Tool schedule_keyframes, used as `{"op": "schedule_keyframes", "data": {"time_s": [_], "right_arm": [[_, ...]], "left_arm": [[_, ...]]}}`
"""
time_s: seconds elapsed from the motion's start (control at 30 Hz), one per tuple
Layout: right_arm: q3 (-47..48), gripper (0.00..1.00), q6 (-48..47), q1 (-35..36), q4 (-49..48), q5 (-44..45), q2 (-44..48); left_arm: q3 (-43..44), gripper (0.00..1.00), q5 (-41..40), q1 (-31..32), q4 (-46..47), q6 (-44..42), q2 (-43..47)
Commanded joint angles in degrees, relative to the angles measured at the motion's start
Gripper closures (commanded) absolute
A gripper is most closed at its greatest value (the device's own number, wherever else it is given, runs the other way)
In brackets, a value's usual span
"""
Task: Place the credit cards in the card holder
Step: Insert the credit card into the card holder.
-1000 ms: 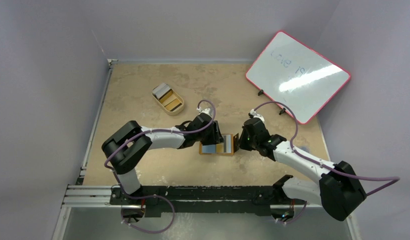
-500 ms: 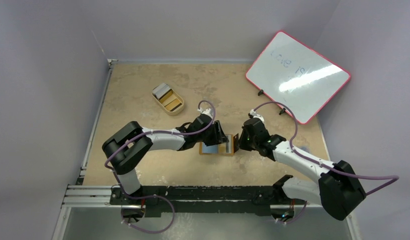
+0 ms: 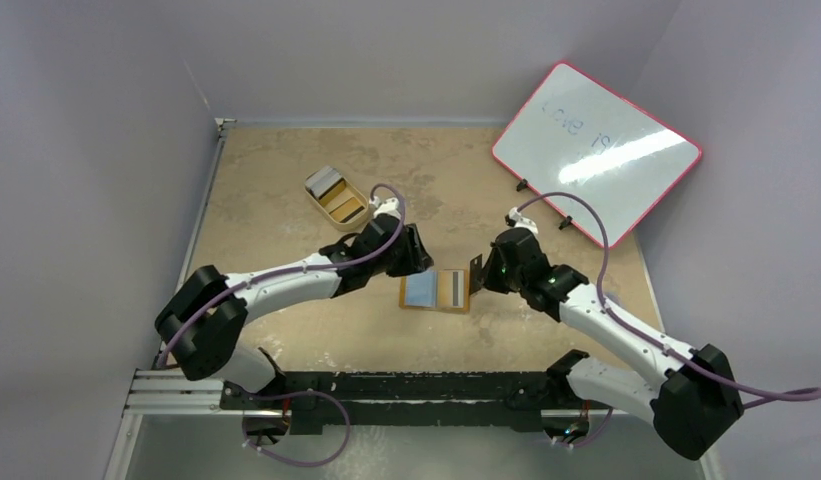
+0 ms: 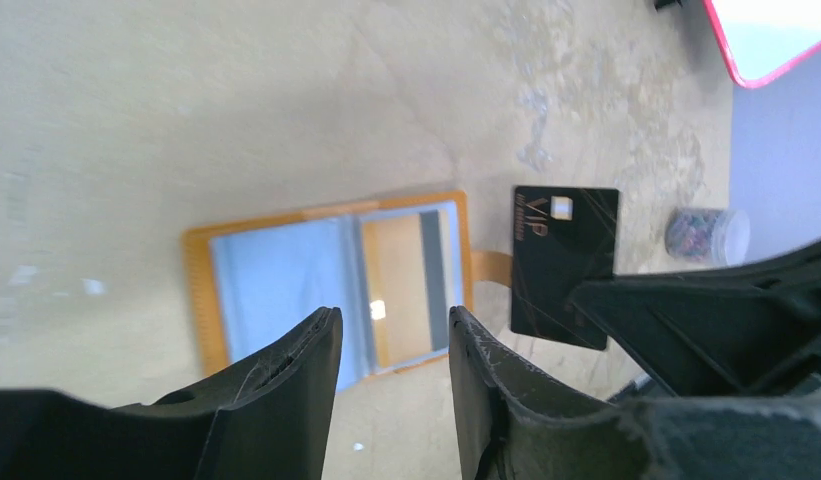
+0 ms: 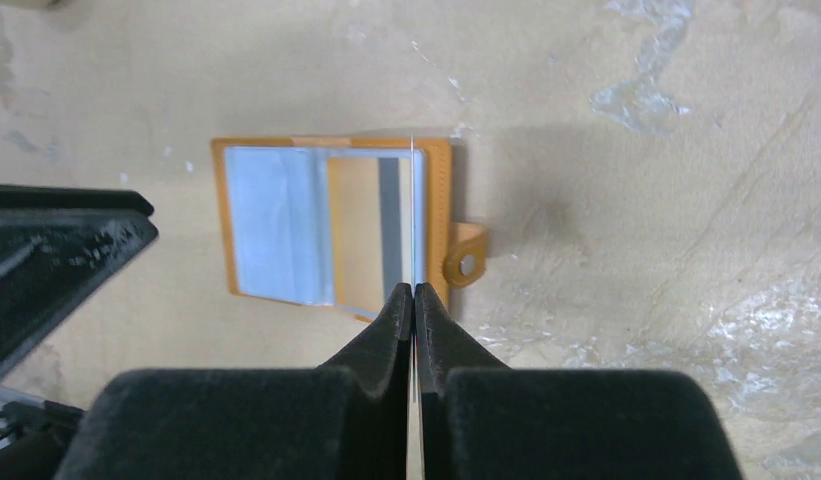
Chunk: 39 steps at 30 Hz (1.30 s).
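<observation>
The card holder (image 3: 436, 290) lies open on the table, orange-tan outside, pale blue pockets inside, with a gold-brown card with a grey stripe (image 5: 376, 230) in its right pocket. It also shows in the left wrist view (image 4: 326, 280). My right gripper (image 3: 483, 272) is shut on a black credit card (image 4: 564, 265) marked VIP, held on edge over the holder's right side by the snap tab (image 5: 468, 264). In the right wrist view (image 5: 414, 288) the card (image 5: 413, 200) shows edge-on. My left gripper (image 3: 418, 252) is open and empty, just up-left of the holder (image 4: 394, 325).
A cream oval tray (image 3: 348, 224) at the back left holds a grey card (image 3: 326, 181) and a gold-brown card (image 3: 343, 204). A red-framed whiteboard (image 3: 596, 150) leans at the back right. A small jar (image 4: 706, 232) stands right of the holder.
My left gripper has drawn back from over the card holder toward the upper left, leaving it fully uncovered. My right gripper with the black card has shifted slightly back.
</observation>
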<state>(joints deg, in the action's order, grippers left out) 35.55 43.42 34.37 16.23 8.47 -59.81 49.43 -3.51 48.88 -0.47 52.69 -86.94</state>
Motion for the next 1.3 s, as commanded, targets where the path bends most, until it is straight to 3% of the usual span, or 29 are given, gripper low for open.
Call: {"op": "schedule_keyframes", "data": {"time_s": [0.0, 0.33, 0.67, 1.27], "right_arm": [[2.91, 1.00, -1.08, 0.08, -1.36, 0.38, 1.49], [-2.89, 1.00, -0.02, 0.51, -22.77, -17.45, -1.97], [-5.05, 1.00, 1.17, 0.61, -26.99, -16.37, -9.53], [-9.68, 1.00, 3.09, 0.63, -36.44, -19.15, -18.08]], "left_arm": [[-0.86, 0.59, -3.47, -3.54, -5.44, -4.34, 4.15], [-7.30, 0.70, -6.67, -4.02, -9.15, -4.35, 5.59], [-13.41, 0.78, 0.62, -3.50, 0.32, -1.10, 4.94], [-17.44, 0.93, 3.35, -1.09, 7.31, 2.81, 2.92]]}}
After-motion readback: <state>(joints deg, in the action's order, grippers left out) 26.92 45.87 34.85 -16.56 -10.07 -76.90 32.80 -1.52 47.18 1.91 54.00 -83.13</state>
